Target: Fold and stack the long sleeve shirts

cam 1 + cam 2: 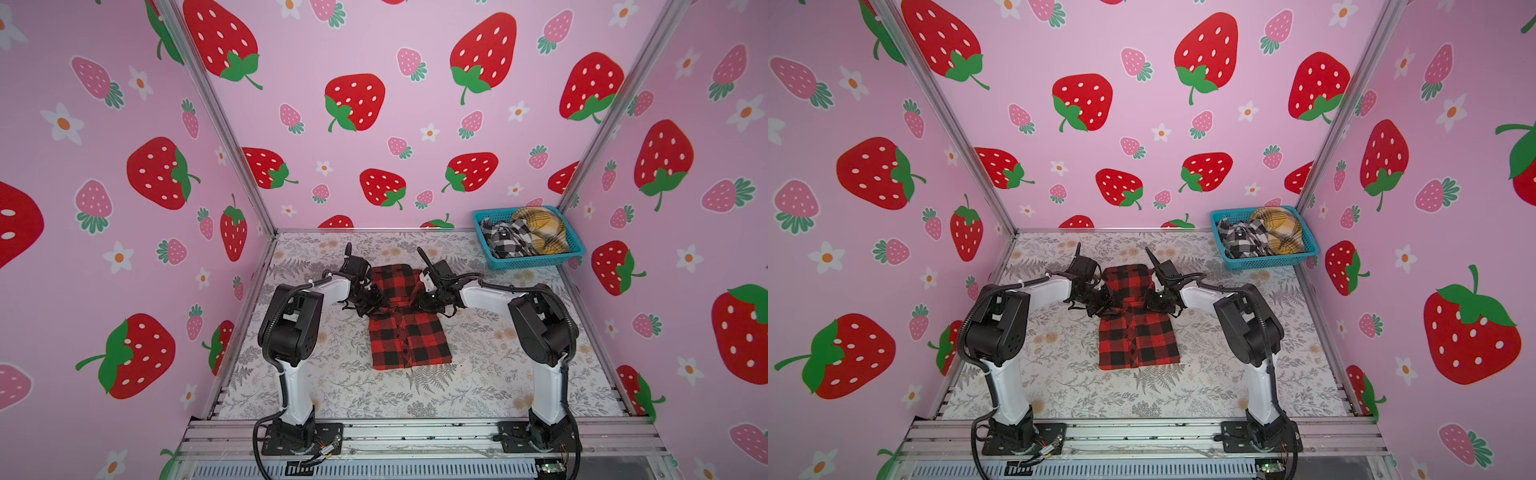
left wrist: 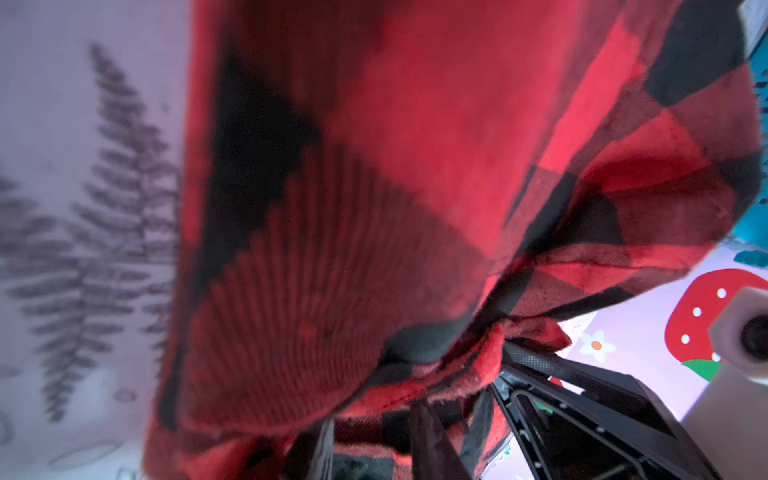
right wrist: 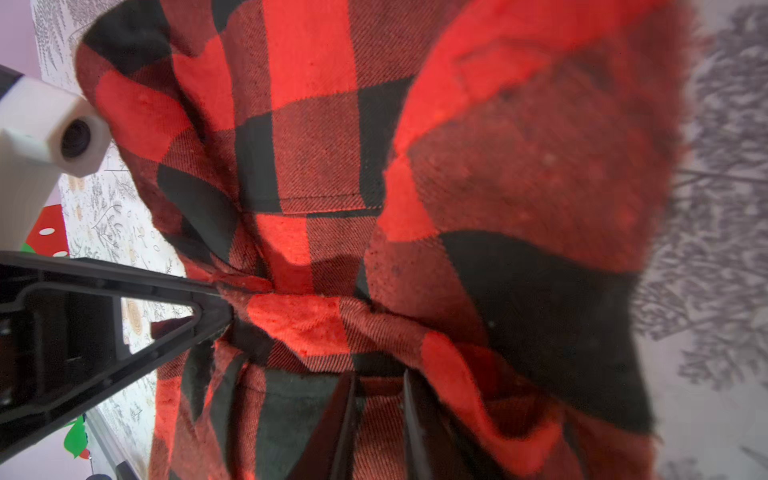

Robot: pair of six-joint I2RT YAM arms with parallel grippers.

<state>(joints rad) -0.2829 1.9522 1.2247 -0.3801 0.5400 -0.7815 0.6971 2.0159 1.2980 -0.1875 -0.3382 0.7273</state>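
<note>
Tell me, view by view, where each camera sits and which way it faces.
Top views: high above the front edge, looking down toward the back wall at the floral-print table, red-and-black buffalo-check shirt and teal plastic mesh basket; both arms show.
Left wrist: on the left arm, looking along the left gripper at the shirt; its fingers show.
Right wrist: on the right arm, looking along the right gripper at the shirt; its fingers show.
Shared: each wrist view catches the opposite gripper pinching the shirt.
</note>
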